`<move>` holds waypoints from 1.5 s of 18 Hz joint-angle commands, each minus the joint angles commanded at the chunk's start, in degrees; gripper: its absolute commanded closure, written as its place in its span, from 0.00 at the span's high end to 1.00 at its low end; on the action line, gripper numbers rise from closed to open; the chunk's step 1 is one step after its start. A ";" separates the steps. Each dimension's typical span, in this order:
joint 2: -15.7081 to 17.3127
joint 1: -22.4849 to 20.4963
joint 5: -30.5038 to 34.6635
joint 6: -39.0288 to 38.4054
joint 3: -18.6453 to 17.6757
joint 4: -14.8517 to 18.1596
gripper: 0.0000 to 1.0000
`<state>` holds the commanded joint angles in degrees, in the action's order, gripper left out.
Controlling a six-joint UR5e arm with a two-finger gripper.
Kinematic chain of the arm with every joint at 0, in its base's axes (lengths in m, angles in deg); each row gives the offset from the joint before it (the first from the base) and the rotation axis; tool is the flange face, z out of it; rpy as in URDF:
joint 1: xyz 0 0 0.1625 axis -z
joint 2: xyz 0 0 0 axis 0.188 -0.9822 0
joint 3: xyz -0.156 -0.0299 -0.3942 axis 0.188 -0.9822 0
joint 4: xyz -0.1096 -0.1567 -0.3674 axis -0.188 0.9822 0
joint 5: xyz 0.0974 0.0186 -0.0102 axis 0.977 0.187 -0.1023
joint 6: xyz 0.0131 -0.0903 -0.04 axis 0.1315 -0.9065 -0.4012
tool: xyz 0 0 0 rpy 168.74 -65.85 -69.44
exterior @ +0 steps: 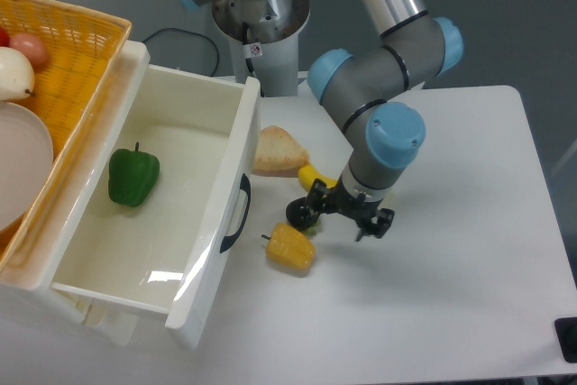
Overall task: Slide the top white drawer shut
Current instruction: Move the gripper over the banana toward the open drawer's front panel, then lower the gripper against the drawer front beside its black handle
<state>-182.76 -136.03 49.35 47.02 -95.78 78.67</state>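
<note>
The top white drawer (213,223) stands pulled far out toward the table's middle, its black curved handle (236,214) facing right. A green pepper (133,178) lies inside it. My gripper (347,215) hovers low over the table to the right of the drawer front, about a hand's width from the handle. It is open, and its two black fingers (379,223) hold nothing. It covers most of a banana (310,175).
Between the drawer front and the gripper lie a bread slice (278,151), a black round item (302,214) and a yellow pepper (290,248). A yellow wicker basket (68,47) with a white plate (18,164) sits on top at the left. The robot base (261,33) stands behind.
</note>
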 joint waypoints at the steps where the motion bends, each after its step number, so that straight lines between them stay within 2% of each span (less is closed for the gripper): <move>1: 0.44 0.00 -0.27 -1.22 -0.09 0.00 0.48; 3: 1.40 0.00 -1.32 -4.65 0.09 0.00 0.36; 9: 3.60 0.61 -5.72 -6.33 0.35 1.58 0.03; 10: 3.87 0.70 -6.33 -6.85 0.44 1.67 0.00; 16: 4.66 0.79 -9.14 -8.61 0.79 2.19 0.00; 27: 4.84 2.02 -13.72 -5.81 3.43 11.76 0.00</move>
<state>-177.92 -134.01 35.63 41.21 -92.36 90.43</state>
